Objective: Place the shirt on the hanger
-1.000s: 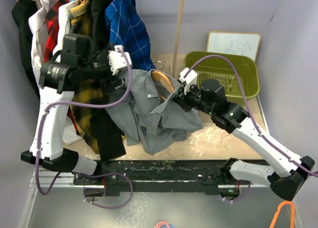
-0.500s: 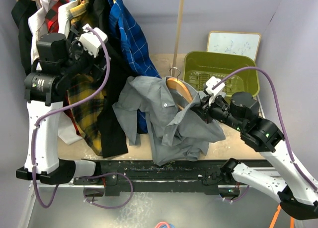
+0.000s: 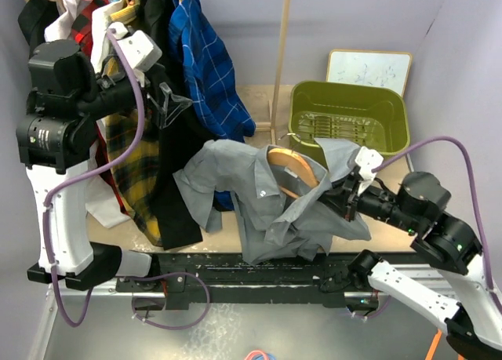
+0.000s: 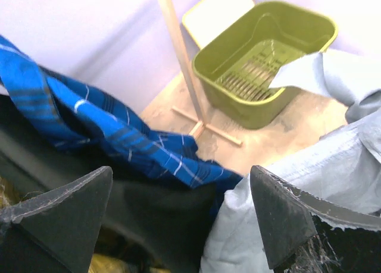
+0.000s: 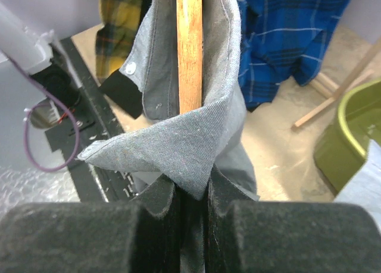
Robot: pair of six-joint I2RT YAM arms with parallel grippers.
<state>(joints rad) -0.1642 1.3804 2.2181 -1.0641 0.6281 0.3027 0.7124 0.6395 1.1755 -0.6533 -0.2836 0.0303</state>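
Observation:
The light-grey shirt (image 3: 251, 189) hangs lifted over the table's middle, draped on the tan wooden hanger (image 3: 296, 165). My right gripper (image 3: 346, 200) is shut on the shirt's right end. In the right wrist view the jaws (image 5: 191, 193) pinch a grey fold of the shirt (image 5: 178, 145), and the hanger (image 5: 189, 47) runs under the collar into that fold; its tip is hidden. My left gripper (image 3: 171, 103) stands open by the hanging clothes, apart from the shirt. In the left wrist view the left gripper (image 4: 178, 216) holds nothing; the shirt (image 4: 297, 184) lies at lower right.
A green bin (image 3: 349, 118) and a white board (image 3: 369, 68) stand at the back right. The rack's wooden pole (image 3: 280, 54) rises mid-back. A blue check shirt (image 3: 208, 58), a yellow plaid shirt (image 3: 129, 164) and black garments (image 3: 176, 195) hang at left.
My right gripper has drawn the shirt and hanger toward the near right. The left arm has swung up and left, away from the shirt, its jaws staying open.

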